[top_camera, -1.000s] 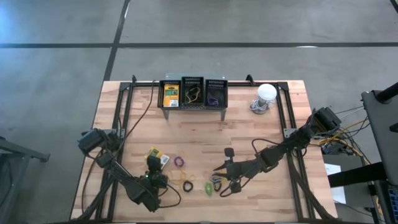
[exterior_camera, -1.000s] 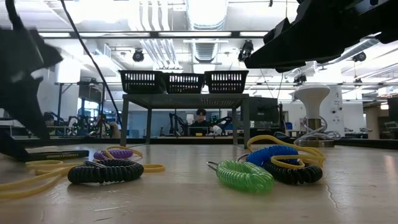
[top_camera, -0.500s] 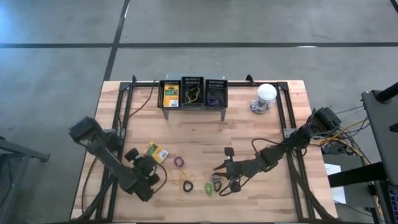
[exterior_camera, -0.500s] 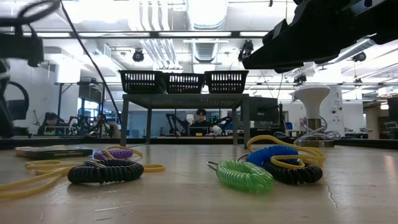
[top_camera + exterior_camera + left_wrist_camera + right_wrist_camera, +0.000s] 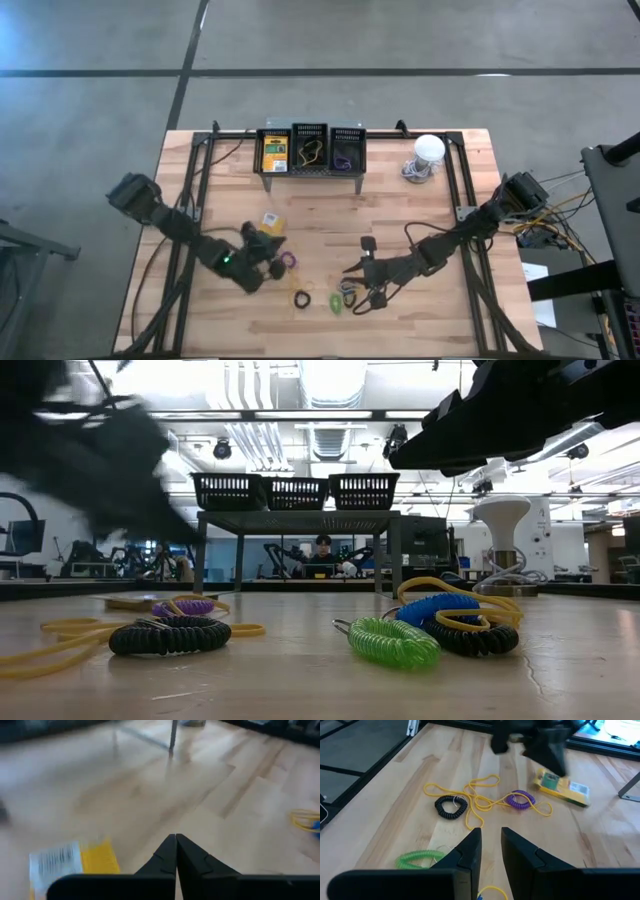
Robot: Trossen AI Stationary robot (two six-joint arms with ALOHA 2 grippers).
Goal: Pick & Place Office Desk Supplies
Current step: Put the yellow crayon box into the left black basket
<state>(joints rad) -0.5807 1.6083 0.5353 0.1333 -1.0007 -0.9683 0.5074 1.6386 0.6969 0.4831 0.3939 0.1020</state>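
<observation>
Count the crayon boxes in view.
2. One crayon box in the left basket; another crayon box on the table near the left gripper. Baskets may hide more.

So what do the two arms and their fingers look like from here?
Both arms are dark, jointed links. The left arm shows a small green light near its wrist. The right arm trails black cable. Each gripper's fingers are flat, black and wedge-shaped.

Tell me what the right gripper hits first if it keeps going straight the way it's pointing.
The right gripper, jaws slightly apart and holding nothing, points over bare table toward the yellow rubber band tangled between the black coil and the purple coil. It would probably meet that band first, though depth is hard to judge.
</observation>
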